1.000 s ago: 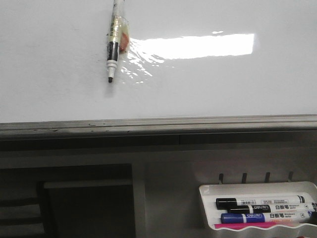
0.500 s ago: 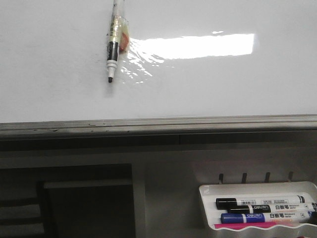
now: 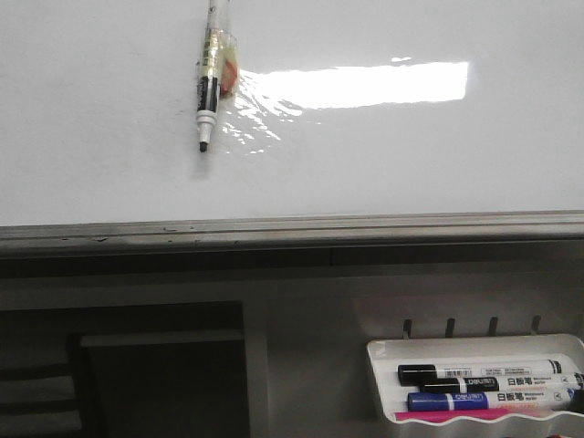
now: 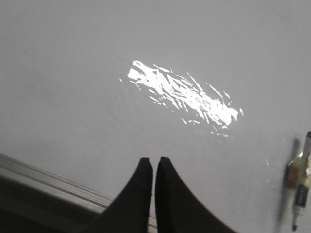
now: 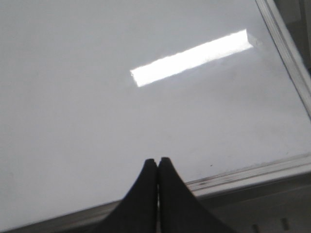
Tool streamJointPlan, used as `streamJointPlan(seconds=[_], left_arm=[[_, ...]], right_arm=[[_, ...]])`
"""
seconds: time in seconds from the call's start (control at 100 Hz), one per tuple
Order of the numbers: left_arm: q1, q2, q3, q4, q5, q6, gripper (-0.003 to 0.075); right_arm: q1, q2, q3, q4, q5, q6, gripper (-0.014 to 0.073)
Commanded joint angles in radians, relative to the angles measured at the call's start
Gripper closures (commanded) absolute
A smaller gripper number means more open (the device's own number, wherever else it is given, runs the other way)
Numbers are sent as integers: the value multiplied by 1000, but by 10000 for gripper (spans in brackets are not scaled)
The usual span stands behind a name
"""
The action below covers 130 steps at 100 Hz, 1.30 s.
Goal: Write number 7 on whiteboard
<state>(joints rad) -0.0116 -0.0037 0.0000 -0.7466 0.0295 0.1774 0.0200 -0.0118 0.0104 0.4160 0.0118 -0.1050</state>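
The whiteboard (image 3: 411,155) is large, glossy and white, with a grey metal edge strip (image 3: 292,228) along its near side and a wrinkled shiny patch (image 3: 251,119). No number 7 or other stroke shows on it. A white marker with a black tip (image 3: 210,82) lies on the board beside the patch, with tape around its middle; it also shows in the left wrist view (image 4: 299,189). My left gripper (image 4: 151,159) is shut and empty over the board near its edge. My right gripper (image 5: 157,160) is shut and empty over the board (image 5: 73,97). Neither gripper shows in the front view.
A small white marker tray (image 3: 474,341) hangs below the board's edge at the front right, holding two black-capped markers (image 3: 484,372) and a blue one (image 3: 493,400). A dark recess (image 3: 155,374) lies below the edge at the front left.
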Motion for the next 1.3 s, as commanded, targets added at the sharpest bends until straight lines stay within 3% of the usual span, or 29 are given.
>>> streamJointPlan(seconds=[0.0,0.11,0.22,0.46,0.61,0.8,0.92,1.0,1.05,1.11,1.17,1.29], left_arm=[[2,-30,30,-174,-69,-10,741],[2,-30,-5,-200,-39,-10,741],[2,-20,-81,-169,29,2,741],[2,178,-398,150,334,2,741],[2,329,-550,222,494,30,741],[-88,428,-590,177,479,50,730],[-149,486,-590,170,449,52,603],[-178,525,-590,159,414,52,431],[-194,550,-590,144,383,52,319],[-213,583,-590,118,343,52,213],[-235,614,-590,97,298,55,188],[-299,686,-590,74,225,114,222]], right_arm=[[-7,-19,26,175,-91,-5,657],[-7,-19,-7,192,-45,-5,657],[-7,0,-94,120,82,-8,653],[-7,255,-354,-32,411,-8,654],[-7,436,-505,-65,523,-8,655],[-5,519,-577,-65,550,-9,619],[-5,521,-579,-65,560,-9,416],[-5,521,-579,-65,569,-9,232],[-5,521,-579,-65,571,-12,167],[-5,521,-579,-65,571,-14,153],[-5,521,-579,-65,571,-19,155],[-5,521,-579,-65,566,-19,155]])
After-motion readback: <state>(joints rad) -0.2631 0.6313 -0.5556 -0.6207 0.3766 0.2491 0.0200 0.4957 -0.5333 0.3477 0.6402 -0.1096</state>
